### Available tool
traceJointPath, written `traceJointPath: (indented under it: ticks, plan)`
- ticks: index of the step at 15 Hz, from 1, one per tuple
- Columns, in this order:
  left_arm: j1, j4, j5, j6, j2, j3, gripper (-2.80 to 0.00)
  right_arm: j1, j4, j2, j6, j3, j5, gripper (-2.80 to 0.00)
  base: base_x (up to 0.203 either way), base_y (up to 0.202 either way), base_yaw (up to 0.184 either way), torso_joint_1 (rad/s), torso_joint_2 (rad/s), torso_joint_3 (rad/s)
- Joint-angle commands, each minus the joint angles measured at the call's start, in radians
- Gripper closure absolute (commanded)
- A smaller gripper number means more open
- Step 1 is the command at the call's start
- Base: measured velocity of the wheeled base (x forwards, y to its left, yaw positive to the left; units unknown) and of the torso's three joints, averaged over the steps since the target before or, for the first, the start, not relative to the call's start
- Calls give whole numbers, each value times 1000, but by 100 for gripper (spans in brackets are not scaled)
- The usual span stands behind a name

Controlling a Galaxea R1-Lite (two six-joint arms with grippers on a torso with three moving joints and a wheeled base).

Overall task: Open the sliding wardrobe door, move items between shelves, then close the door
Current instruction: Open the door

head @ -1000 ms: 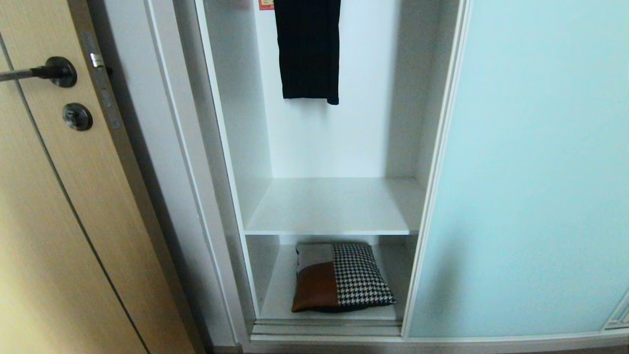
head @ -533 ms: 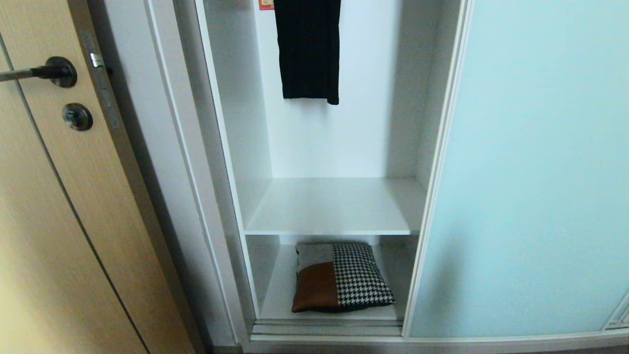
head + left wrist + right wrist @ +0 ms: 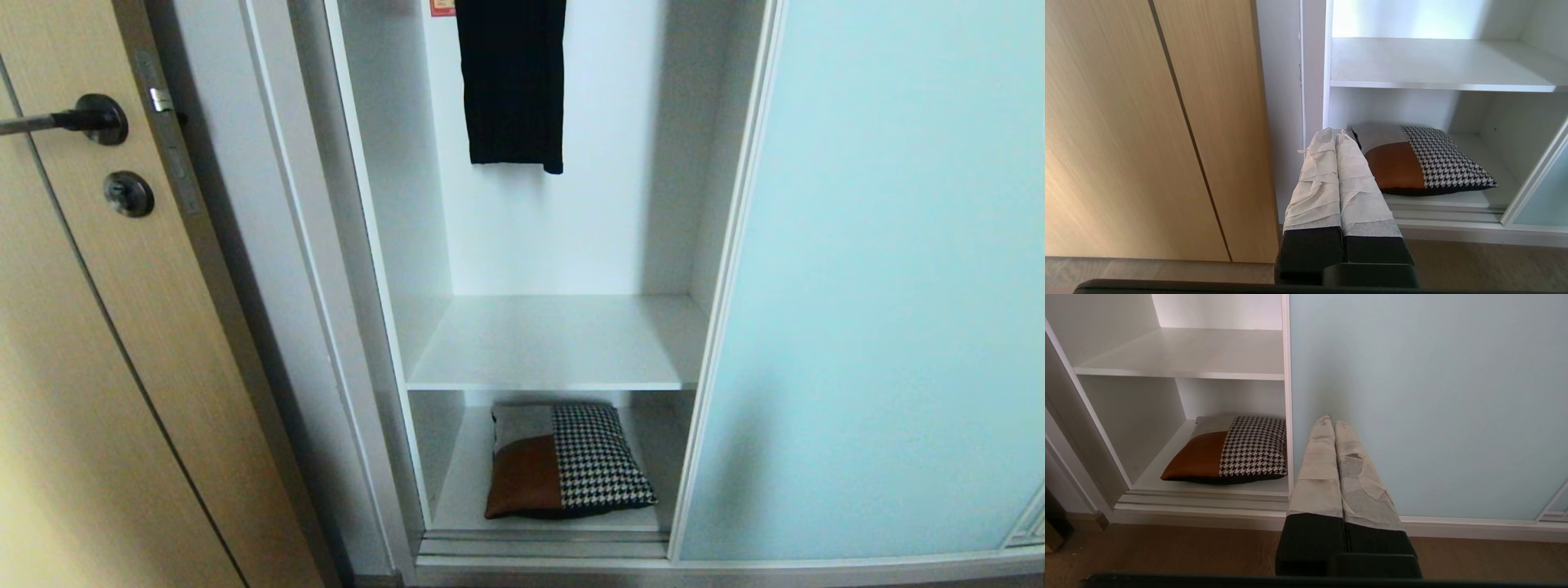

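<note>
The door [image 3: 873, 286] fills the right half of the head frame, slid aside; the wardrobe bay at centre stands open. The cushion [image 3: 563, 461] lies flat on the lower shelf [image 3: 465, 498], bottom centre. The upper shelf [image 3: 563, 343] above it is bare. A dark garment [image 3: 512, 82] hangs at top centre. A wooden door [image 3: 90, 351] occupies the left. Left gripper [image 3: 1336, 132] and right gripper [image 3: 1329, 419] each have taped fingers pressed together, holding nothing, clear of the wardrobe.
</note>
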Motion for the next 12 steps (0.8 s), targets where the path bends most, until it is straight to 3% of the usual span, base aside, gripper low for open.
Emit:
traceJointPath:
  ticks: [1,6,9,12]
  plan:
    - [0,0,0,0,3,2,0,0,2,-1,0,0,-1,0,0,0,0,0,0,0]
    - [0,0,0,0,2,2,0,1,-17,0,-26,-51,31,0,0,0,0,0,0,0]
    - [0,0,0,0,3,2,0,1,64,70,3,-311,133,0,0,0,0,0,0,0]
    - [0,0,0,0,3,2,0,14,99,317,106,-518,172,0,0,0,0,0,0,0]
